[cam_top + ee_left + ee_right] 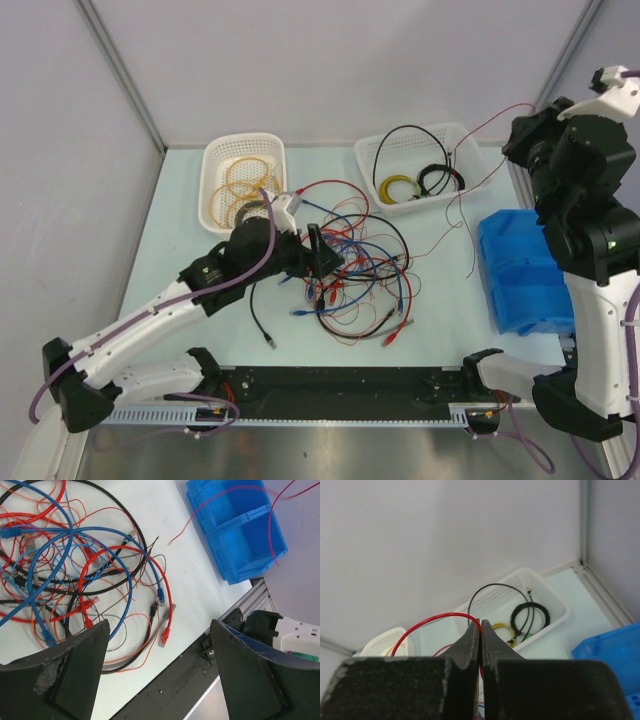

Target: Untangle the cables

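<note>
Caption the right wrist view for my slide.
Right gripper shut on a thin red cable, white basket of coiled cables behind.

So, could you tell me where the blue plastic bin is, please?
Top view: the blue plastic bin sits at the right edge of the table, right of the tangled red, blue and black cables and in front of the right-hand white plastic basket.

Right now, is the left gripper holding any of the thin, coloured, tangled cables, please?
No, the left gripper stands wide open over the cables, nothing between its fingers.
</note>
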